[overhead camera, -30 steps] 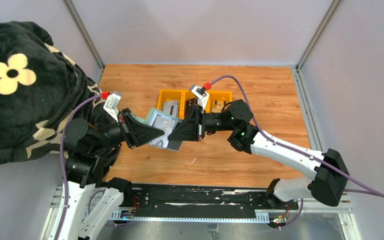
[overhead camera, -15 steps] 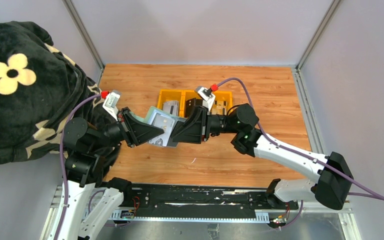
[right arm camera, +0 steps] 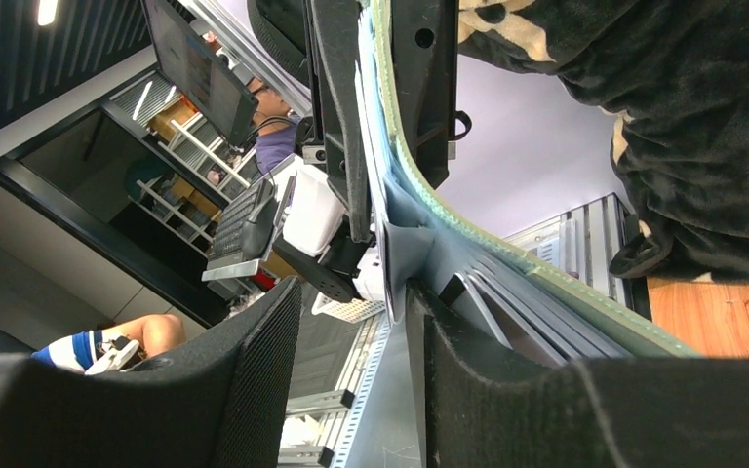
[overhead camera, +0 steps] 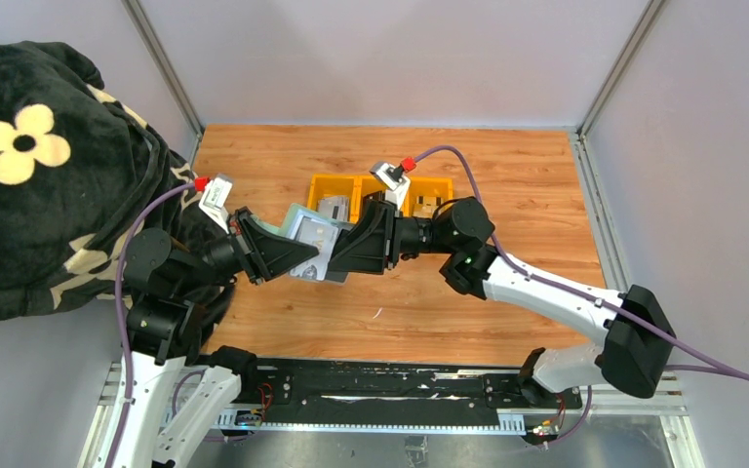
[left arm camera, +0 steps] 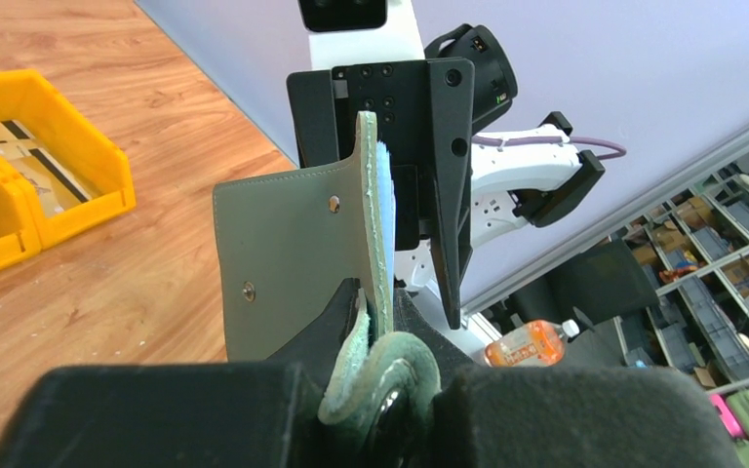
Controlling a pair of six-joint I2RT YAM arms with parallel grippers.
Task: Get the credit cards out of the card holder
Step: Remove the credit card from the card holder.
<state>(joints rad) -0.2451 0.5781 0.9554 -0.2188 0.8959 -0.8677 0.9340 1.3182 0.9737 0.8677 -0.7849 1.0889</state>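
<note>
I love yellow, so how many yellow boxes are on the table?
3, in a row on the table: the left box, the middle box, partly hidden behind the right arm, and the right box.

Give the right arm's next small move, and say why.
Likely close the right gripper on a card edge: its fingers stand open at the card holder, which the left gripper clamps, and the credit cards sit stacked in its pocket.

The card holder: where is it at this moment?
Top view, left of centre: the left gripper holds the card holder, by the yellow trays.
</note>
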